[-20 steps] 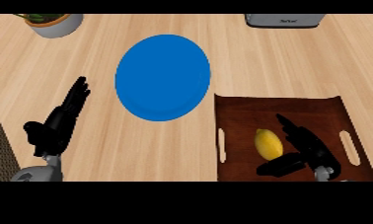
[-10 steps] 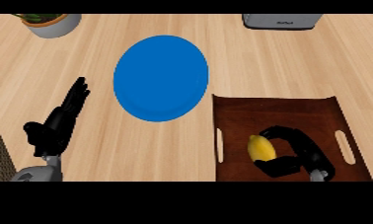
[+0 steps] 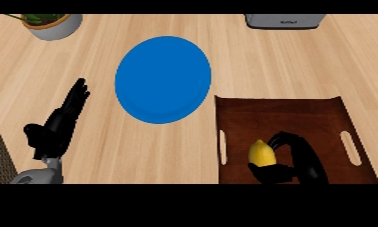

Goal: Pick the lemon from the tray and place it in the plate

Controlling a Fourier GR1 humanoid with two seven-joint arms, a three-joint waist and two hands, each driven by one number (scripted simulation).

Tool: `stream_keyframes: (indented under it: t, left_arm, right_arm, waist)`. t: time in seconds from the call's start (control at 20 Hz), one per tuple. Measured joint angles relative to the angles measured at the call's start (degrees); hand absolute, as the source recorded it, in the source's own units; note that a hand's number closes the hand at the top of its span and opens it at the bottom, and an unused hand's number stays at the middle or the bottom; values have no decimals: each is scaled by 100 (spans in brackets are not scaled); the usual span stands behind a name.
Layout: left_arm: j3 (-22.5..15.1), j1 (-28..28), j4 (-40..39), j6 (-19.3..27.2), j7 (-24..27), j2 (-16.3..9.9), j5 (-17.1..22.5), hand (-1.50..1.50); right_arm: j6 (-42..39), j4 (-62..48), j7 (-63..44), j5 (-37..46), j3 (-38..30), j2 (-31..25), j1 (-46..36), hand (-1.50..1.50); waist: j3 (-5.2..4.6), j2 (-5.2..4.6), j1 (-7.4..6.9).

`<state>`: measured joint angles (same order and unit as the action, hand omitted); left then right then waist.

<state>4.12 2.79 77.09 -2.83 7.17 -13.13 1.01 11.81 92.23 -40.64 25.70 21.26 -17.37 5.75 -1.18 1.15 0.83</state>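
**Lemon in my right hand, down on the tray**

Lemon (image 3: pixel 260 153) sits in the near part of the brown tray (image 3: pixel 295 113), and my right hand (image 3: pixel 295 163) is curled round it: fingers arch over the right side, thumb tucked under the near end. Yellow shows on the left, clear of my fingers. Whether it is lifted off the tray floor or resting on it, I cannot tell from up here.

The tray lies at the right of the wooden counter (image 3: pixel 295 61), its slotted handles at the left and right rims, nothing else in it but the lemon and my hand.

The blue plate (image 3: pixel 163 78) lies just up and left of the tray, its lower right edge close to the tray's far left corner, with only bare blue showing.

Over at the left, my left hand (image 3: pixel 59 126) rests open, fingers straight and pointing away from me, near the plate's left edge but apart from it.

Far left corner: a grey pot with a green plant (image 3: pixel 52 23). Far right: a grey appliance (image 3: pixel 284 20), cut off by the edge.
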Motion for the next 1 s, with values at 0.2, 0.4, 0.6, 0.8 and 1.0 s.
stream_keyframes:
  t: [0.2, 0.4, 0.6, 0.8, 1.0]
  left_arm:
    - [36, 8, 11, 17, -51, -13, 15, 0]
    - [38, -45, -11, 20, -36, 11, 13, 0]
    - [75, -23, -109, -15, 27, -21, 11, 0]
    - [80, -38, -117, -19, 85, -2, 1, 0]
    - [48, 1, -13, -22, -12, 28, 2, 0]
  right_arm:
    - [819, 272, -678, 1666, 493, -1, 271, 150]
    - [1134, 814, -1373, 3362, 1111, 257, 597, 150]
    - [887, 1548, -1888, 4982, 1772, 641, 930, 150]
    - [499, 2147, -2184, 6505, 2454, 1169, 1172, 150]
    - [228, 2322, -2245, 7676, 2562, 999, 958, 150]
  waist:
    - [36, 1, 67]
    - [67, -24, 82]
    - [83, -47, 82]
    - [93, -60, 52]
    - [102, -74, -3]
